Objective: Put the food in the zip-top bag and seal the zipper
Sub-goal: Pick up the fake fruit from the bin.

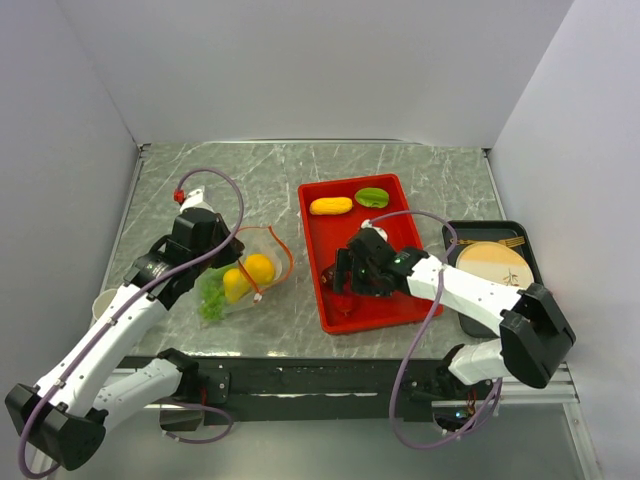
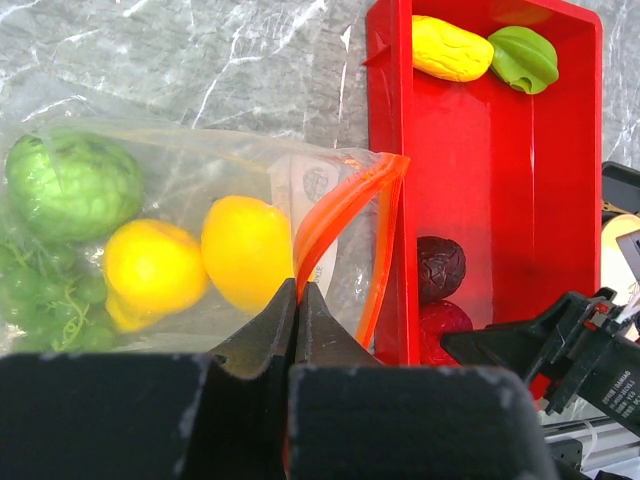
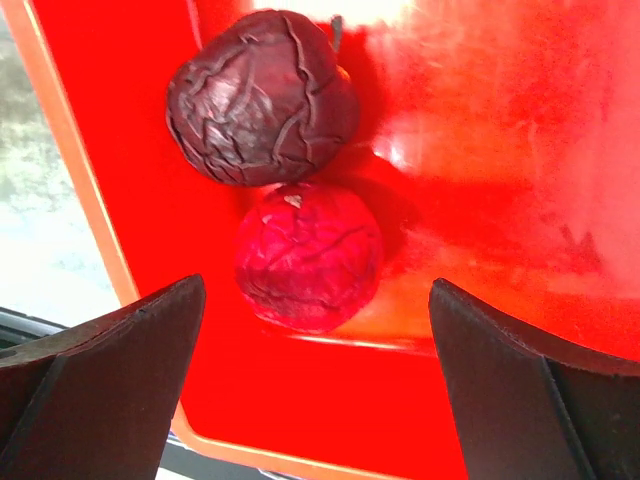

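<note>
The clear zip-top bag [image 1: 250, 285] [image 2: 190, 165] lies left of the red tray [image 1: 312, 270] [image 2: 480, 170], with its mouth toward the tray. Inside it are two yellow fruits [image 2: 245, 250], a green round fruit [image 2: 72, 185] and green grapes [image 2: 40, 300]. My left gripper [image 1: 232, 262] [image 2: 296, 290] is shut on the orange-red zipper [image 2: 340, 205] at the mouth. In the tray's far end lie a yellow piece [image 1: 330, 206] and a green piece [image 1: 372, 197]. Near its front corner, a dark red piece [image 3: 262, 95] touches a red ball [image 3: 308, 255]. My right gripper [image 1: 345, 283] [image 3: 315, 290] hangs open just above the red ball, a finger on each side.
A dark tray with a tan plate [image 1: 492, 265] and wooden cutlery sits right of the red tray, under my right arm. A pale cup [image 1: 104, 302] stands at the table's left edge. Grey walls close in the left, back and right.
</note>
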{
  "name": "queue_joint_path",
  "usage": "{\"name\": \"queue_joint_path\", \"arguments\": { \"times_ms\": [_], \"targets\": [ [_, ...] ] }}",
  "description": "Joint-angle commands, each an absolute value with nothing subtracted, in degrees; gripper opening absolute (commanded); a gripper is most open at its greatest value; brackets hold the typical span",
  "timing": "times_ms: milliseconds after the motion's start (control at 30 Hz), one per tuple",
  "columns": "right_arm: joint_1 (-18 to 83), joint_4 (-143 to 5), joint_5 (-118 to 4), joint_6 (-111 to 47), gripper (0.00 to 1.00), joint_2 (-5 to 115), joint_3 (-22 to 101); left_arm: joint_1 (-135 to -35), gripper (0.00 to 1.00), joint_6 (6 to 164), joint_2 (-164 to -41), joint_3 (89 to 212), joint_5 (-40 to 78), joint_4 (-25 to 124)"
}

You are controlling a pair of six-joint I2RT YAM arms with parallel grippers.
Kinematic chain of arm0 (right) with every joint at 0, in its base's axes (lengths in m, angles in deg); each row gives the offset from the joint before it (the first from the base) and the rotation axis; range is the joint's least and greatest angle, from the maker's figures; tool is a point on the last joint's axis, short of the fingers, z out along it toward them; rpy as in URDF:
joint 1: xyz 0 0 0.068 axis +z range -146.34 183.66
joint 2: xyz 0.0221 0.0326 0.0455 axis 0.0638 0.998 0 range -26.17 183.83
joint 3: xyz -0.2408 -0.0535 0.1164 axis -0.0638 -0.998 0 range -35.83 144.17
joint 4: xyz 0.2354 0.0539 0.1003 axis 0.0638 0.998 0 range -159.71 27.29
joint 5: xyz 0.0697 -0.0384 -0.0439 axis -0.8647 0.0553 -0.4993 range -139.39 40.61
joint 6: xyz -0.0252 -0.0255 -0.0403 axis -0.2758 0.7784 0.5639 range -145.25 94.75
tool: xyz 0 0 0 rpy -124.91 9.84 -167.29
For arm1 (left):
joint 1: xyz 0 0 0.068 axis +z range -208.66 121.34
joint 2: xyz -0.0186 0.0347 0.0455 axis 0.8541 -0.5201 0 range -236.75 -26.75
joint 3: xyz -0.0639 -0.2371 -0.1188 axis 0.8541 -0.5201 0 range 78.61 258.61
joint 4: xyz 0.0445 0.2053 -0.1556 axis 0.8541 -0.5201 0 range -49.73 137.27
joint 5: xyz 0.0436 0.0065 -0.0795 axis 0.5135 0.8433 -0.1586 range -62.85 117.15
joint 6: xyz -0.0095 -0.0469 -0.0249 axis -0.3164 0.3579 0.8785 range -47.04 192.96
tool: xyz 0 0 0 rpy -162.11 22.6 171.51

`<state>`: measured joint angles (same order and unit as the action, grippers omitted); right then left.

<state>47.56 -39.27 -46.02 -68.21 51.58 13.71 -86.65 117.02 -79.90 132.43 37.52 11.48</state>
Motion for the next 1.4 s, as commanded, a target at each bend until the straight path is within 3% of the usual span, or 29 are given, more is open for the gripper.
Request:
{"name": "queue_joint_path", "arguments": {
  "times_ms": [0,367,700,800,933,1033,1067,1167,1367],
  "targets": [
    [47.96,-43.16,-46.75,-69.37,0.99,52.75,14.09,-86.70,0.01,116.73,-79.40,134.24,37.52,13.17],
    [48.04,-44.31,-49.22,-69.99,0.79,55.65,13.21,-86.70,0.01,116.91,-79.49,133.80,37.00,13.69],
    [47.96,-42.82,-49.74,-69.46,0.79,57.41,13.56,-86.70,0.01,116.82,-80.10,133.98,36.56,13.96],
    [48.05,-42.73,-49.75,-69.46,0.84,57.32,13.21,-86.70,0.01,116.82,-80.19,133.89,36.56,13.96],
    [48.05,-42.55,-49.48,-69.46,0.84,57.24,13.21,-86.70,0.01,116.73,-80.37,133.98,36.38,14.05],
    [48.05,-43.08,-49.48,-69.46,0.74,56.62,13.39,-86.70,0.01,116.47,-80.54,134.06,36.64,13.79],
    [48.13,-43.43,-49.48,-69.46,0.63,56.19,13.30,-86.70,0.01,116.38,-80.54,134.06,36.82,13.70],
    [48.05,-43.34,-48.08,-69.37,0.43,54.78,13.39,-86.70,0.01,116.56,-80.37,133.89,36.91,13.52],
    [47.96,-40.80,-44.21,-69.02,0.41,50.39,14.52,-86.70,0.01,116.56,-80.01,133.54,36.91,13.52]
  ]
}}
